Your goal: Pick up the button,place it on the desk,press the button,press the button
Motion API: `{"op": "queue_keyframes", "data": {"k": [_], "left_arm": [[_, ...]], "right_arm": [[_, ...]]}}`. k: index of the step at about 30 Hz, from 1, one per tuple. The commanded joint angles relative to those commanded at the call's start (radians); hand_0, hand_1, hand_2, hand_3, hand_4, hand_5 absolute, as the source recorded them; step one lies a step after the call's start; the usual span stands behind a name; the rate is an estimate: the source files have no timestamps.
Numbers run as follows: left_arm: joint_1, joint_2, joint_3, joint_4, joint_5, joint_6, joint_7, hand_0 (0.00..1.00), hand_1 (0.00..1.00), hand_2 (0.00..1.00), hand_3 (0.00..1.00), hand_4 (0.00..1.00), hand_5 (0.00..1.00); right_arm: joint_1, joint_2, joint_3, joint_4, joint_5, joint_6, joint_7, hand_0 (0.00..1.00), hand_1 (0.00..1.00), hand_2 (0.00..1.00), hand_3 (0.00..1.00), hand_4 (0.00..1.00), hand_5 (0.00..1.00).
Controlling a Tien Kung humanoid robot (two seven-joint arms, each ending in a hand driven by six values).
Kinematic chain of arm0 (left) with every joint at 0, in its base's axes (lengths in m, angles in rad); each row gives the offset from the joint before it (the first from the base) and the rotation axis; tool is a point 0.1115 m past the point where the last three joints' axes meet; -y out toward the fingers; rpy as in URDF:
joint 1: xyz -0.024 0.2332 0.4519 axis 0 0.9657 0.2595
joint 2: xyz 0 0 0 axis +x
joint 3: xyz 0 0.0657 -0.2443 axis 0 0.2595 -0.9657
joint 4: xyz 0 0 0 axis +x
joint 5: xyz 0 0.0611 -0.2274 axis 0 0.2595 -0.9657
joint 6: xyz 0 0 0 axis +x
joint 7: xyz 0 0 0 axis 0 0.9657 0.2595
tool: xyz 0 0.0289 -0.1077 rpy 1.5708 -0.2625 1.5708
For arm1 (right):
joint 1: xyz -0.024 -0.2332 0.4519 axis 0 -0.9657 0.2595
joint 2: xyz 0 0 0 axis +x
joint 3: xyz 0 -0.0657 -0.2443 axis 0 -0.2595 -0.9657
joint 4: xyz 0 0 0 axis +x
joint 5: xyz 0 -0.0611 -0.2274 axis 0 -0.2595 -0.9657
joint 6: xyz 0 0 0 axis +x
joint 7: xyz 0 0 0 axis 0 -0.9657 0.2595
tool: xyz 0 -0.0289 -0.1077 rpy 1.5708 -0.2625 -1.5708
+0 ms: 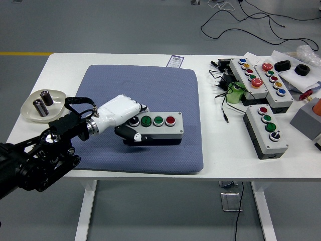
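Grasping the button box, the left hand holds it lengthwise left-to-right, buttons up.

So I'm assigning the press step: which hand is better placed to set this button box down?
Left. The left hand already grips the button box over the blue mat; no right hand is in view.

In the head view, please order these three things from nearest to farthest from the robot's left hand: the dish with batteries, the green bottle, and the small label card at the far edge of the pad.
Measured from the left hand, which grips the button box on the pad:
1. Small label card, beyond the hand at the pad's far edge.
2. Dish with batteries, at the table's left end.
3. Green bottle, to the right among the cables.
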Motion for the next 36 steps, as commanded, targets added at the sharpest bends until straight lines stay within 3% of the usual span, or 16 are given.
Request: {"op": "queue_keyframes", "data": {"k": [4, 5, 10, 11, 16, 17, 22, 23, 28, 29, 30, 34, 35, 36], "left_arm": [[-0.004, -0.003, -0.009, 0.009, -0.012, -0.002, -0.029, 0.013, 0.066, 0.135, 0.232, 0.002, 0.002], [-0.003, -0.004, -0.013, 0.009, -0.008, -0.004, -0.031, 0.353, 0.353, 0.429, 0.406, 0.502, 0.002], [0.0, -0.003, -0.04, -0.002, 0.021, -0.037, -0.015, 0.353, 0.353, 0.429, 0.406, 0.502, 0.002], [0.002, -0.002, -0.046, -0.006, 0.023, -0.047, -0.009, 0.446, 0.621, 0.718, 0.611, 0.862, 0.342], [0.006, 0.0, -0.067, -0.011, 0.018, -0.11, 0.015, 0.446, 0.621, 0.718, 0.611, 0.862, 0.342], [0.009, 0.001, -0.072, -0.013, 0.014, -0.119, 0.018, 0.727, 0.825, 0.905, 0.792, 0.945, 0.516], [0.039, 0.013, -0.129, -0.066, -0.001, -0.158, 0.031, 0.727, 0.825, 0.905, 0.792, 0.945, 0.516], [0.048, 0.017, -0.148, -0.085, -0.005, -0.163, 0.035, 0.914, 0.936, 0.998, 0.916, 0.979, 0.569], [0.098, 0.03, -0.262, -0.193, -0.047, -0.2, 0.079, 0.914, 0.936, 0.998, 0.916, 0.979, 0.569], [0.107, 0.032, -0.288, -0.215, -0.064, -0.202, 0.091, 0.896, 0.927, 0.998, 0.918, 0.992, 0.671], [0.113, 0.033, -0.313, -0.236, -0.079, -0.204, 0.102, 0.896, 0.927, 0.998, 0.918, 0.992, 0.671], [0.128, 0.038, -0.388, -0.317, -0.173, -0.165, 0.15, 0.896, 0.927, 0.998, 0.918, 0.992, 0.671], [0.132, 0.038, -0.406, -0.345, -0.196, -0.14, 0.168, 0.783, 0.865, 0.951, 0.895, 0.959, 0.822], [0.134, 0.037, -0.417, -0.368, -0.213, -0.12, 0.182, 0.783, 0.865, 0.951, 0.895, 0.959, 0.822]], "right_arm": [[-0.003, 0.001, -0.002, 0.0, 0.0, 0.0, 0.0, 0.673, 0.658, 0.674, 0.624, 0.31, 0.173], [-0.003, 0.001, -0.002, 0.0, 0.0, 0.0, 0.0, 0.673, 0.658, 0.674, 0.624, 0.31, 0.173], [-0.003, 0.001, -0.007, 0.0, 0.0, 0.001, 0.001, 0.673, 0.658, 0.674, 0.624, 0.31, 0.173], [-0.003, 0.001, -0.009, 0.0, 0.0, 0.001, 0.001, 0.673, 0.658, 0.674, 0.624, 0.31, 0.173], [0.0, 0.001, -0.015, 0.0, 0.0, 0.001, 0.001, 0.673, 0.658, 0.674, 0.624, 0.31, 0.173], [0.001, 0.001, -0.016, 0.0, 0.0, 0.001, 0.001, 0.673, 0.658, 0.674, 0.624, 0.31, 0.173], [0.001, 0.002, -0.02, 0.0, 0.0, 0.001, 0.001, 0.673, 0.658, 0.674, 0.624, 0.31, 0.173], [0.001, 0.003, -0.021, 0.0, 0.0, 0.001, 0.002, 0.673, 0.658, 0.674, 0.624, 0.31, 0.173], [0.003, 0.003, -0.023, 0.0, 0.0, 0.0, 0.004, 0.673, 0.658, 0.674, 0.624, 0.31, 0.173], [0.003, 0.003, -0.025, 0.0, 0.0, 0.0, 0.004, 0.673, 0.658, 0.674, 0.624, 0.31, 0.173], [0.002, 0.002, -0.025, 0.0, 0.0, -0.001, 0.004, 0.673, 0.658, 0.674, 0.624, 0.31, 0.173], [0.004, 0.0, -0.025, 0.0, 0.0, -0.001, 0.005, 0.673, 0.658, 0.674, 0.624, 0.31, 0.173], [0.004, 0.0, -0.024, 0.0, 0.0, -0.001, 0.005, 0.673, 0.658, 0.674, 0.624, 0.31, 0.173], [0.004, 0.0, -0.024, 0.0, 0.0, -0.001, 0.005, 0.673, 0.658, 0.674, 0.624, 0.31, 0.173]]}}
